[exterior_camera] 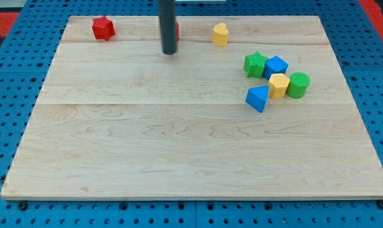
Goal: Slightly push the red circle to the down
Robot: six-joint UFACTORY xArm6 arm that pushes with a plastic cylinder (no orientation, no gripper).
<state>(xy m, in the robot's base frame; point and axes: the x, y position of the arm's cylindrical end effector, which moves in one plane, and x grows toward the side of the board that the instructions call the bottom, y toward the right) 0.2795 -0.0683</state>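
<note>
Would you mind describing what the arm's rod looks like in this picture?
My tip is the rounded lower end of a straight, smooth, dark grey cylindrical rod that runs out of the view's top. It shows no markings, cables or sleeve. A sliver of the red circle shows at the rod's right edge.

pale matt wooden board [179, 145]

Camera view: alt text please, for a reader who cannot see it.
My tip rests near the wooden board's top edge, hiding most of a red block. A red star and yellow block flank it; five green, blue and yellow blocks cluster right.
</note>
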